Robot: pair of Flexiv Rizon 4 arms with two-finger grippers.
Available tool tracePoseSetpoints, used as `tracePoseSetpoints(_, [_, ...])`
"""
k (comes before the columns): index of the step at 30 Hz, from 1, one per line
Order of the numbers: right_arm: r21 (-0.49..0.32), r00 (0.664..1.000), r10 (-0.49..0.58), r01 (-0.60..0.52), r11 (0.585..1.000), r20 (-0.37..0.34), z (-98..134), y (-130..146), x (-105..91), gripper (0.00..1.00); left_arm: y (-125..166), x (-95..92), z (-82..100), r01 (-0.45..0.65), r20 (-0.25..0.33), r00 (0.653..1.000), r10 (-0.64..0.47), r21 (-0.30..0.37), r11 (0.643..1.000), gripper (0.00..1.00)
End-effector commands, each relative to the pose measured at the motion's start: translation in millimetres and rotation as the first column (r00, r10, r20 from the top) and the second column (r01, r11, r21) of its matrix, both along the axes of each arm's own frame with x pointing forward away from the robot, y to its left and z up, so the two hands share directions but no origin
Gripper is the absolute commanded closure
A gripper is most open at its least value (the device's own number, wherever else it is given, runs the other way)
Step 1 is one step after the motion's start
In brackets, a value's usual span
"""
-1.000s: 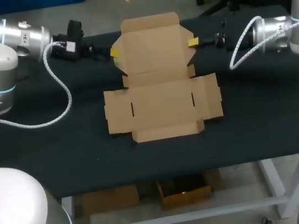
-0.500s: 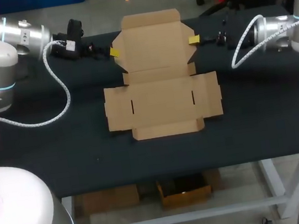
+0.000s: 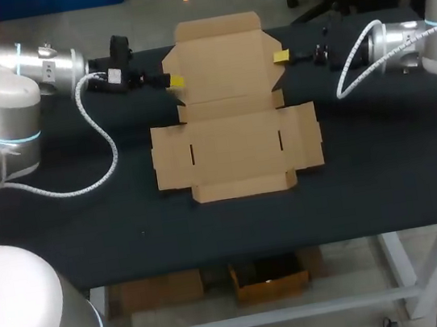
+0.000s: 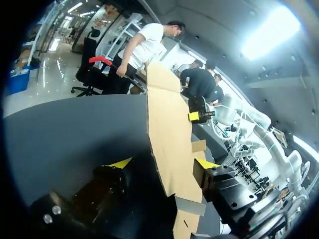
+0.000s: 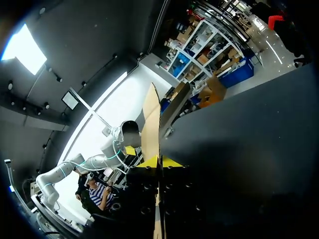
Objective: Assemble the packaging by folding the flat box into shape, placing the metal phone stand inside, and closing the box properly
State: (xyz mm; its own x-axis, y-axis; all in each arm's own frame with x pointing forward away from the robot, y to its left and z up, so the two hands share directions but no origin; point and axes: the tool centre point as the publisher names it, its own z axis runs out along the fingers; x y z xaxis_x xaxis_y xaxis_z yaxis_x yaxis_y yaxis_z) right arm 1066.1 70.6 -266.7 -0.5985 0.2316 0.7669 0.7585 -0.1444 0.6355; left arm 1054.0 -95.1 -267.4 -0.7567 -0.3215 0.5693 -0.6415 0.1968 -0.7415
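Note:
The brown cardboard box [image 3: 238, 157] lies unfolded mid-table, and its back lid panel [image 3: 220, 57] is tilted up. My right gripper [image 3: 280, 58] is shut on the lid's right edge. In the right wrist view its yellow tips [image 5: 159, 162] meet on the edge-on cardboard sheet [image 5: 151, 124]. My left gripper [image 3: 177, 81] is at the lid's left edge and stands open. In the left wrist view the cardboard [image 4: 169, 144] runs between the spread fingers of that gripper [image 4: 163, 163], and one yellow fingertip [image 4: 206, 163] stands clear of it. No phone stand shows.
The black table [image 3: 88, 222] has bare room to the left, right and front of the box. The left arm's white cable [image 3: 101, 139] loops over the table's left part. The right arm's cable [image 3: 352, 71] hangs over the back right.
My left gripper has moved right, up to the lid's left edge, and its fingers have drawn somewhat closer together. The lid panel has tilted up slightly. The right gripper keeps its hold.

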Motion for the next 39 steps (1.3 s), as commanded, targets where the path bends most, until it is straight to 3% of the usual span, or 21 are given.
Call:
tracePoseSetpoints(1, [0.001,1.0,-0.005,0.005,1.0,0.004,-1,2,-0.3,1.0,-7,5.5,-3.8,0.032,0.001,0.999,-0.032,-0.024,0.999,0.45])
tracePoseSetpoints(5, [0.008,1.0,-0.006,0.006,1.0,0.019,0,4,0.9,1.0,-13,3.6,-2.7,0.055,0.009,0.998,-0.055,-0.046,0.997,0.58])
tracePoseSetpoints(16, [0.024,0.999,-0.007,0.006,1.0,0.052,6,7,2.9,1.0,-24,0.7,0.1,0.104,0.041,0.994,-0.099,-0.12,0.987,0.58])
tracePoseSetpoints(33, [0.039,0.998,-0.002,0.0,0.999,0.064,7,10,5.4,1.0,-38,2.9,9.0,0.139,0.079,0.989,-0.128,-0.153,0.978,0.65])
tracePoseSetpoints(39, [0.042,0.998,-0.002,-0.001,0.999,0.068,7,9,5.8,1.0,-43,2.6,10.2,0.147,0.09,0.987,-0.134,-0.158,0.976,0.72])
